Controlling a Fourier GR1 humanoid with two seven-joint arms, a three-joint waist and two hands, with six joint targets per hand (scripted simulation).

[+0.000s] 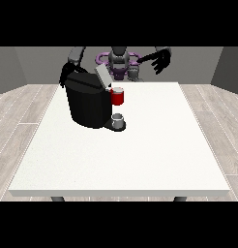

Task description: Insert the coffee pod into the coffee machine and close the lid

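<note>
**Lid up, hands far apart, and the grey thing unconfirmed**

The coffee machine (89, 104) sits at about ten o'clock on the white counter (140, 155), its lid (102, 76) tilted up and open. A red thing at the machine (118, 97) shows at the brewing head, and below it a grey thing (118, 119) rests on the machine's base; whether that is the pod I cannot tell.

The hand at the view's right (161, 60) hangs in the air at one o'clock, fingers spread and relaxed, holding nothing, well apart from the machine. The hand at the view's left (66, 75) is tucked behind the machine's back corner; how its fingers lie I cannot tell.

Risks, as I judge them: a hand nudging the body from behind could shift the whole machine, and a lid swung down over a badly seated pod would jam. The grey thing lies at about seven o'clock from the raised hand, well clear of its fingers.
</note>
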